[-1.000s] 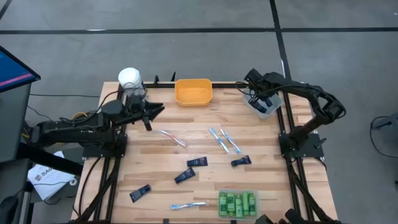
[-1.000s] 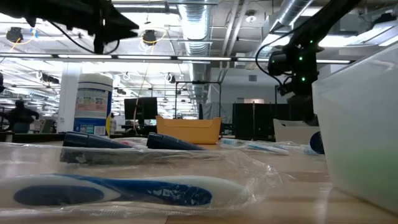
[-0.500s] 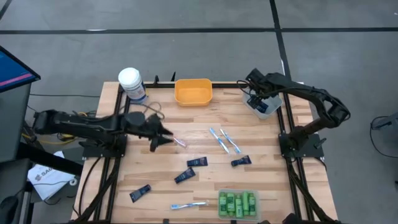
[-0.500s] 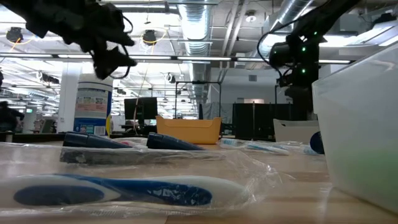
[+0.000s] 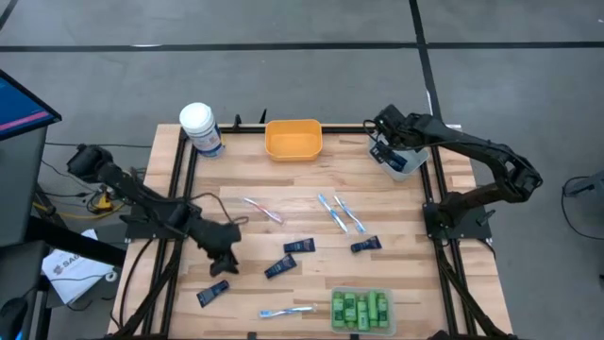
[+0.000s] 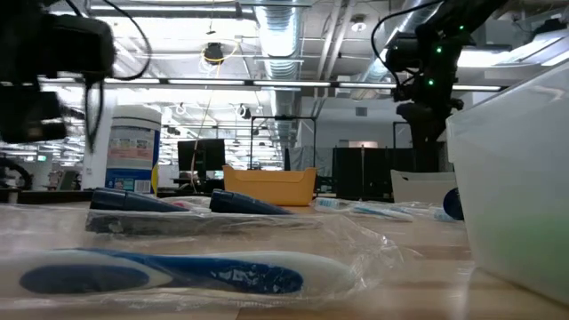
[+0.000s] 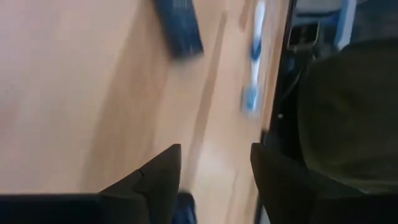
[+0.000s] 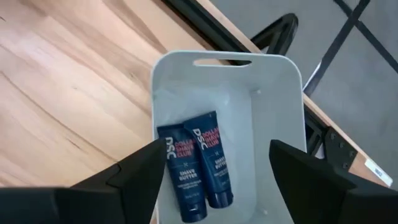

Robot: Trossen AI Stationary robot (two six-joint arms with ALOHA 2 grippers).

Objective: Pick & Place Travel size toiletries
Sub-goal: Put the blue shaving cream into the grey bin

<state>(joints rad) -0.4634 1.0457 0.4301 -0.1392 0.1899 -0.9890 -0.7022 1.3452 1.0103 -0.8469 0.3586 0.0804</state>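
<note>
We see four navy tubes [image 5: 299, 246] lying flat at centre and lower left, two more [image 8: 194, 165] side by side in a grey bin. Blue toothbrushes [image 5: 340, 213] lie centre-right, a pink one [image 5: 262, 209] centre, green bottles [image 5: 360, 308] packed lower right.

Pale wooden bench [image 5: 311, 227], matt and grained; beneath the right pincer [image 8: 211, 208], a smooth grey plastic bin [image 8: 273, 106] holds two glossy navy tubes [image 8: 196, 165].
</note>
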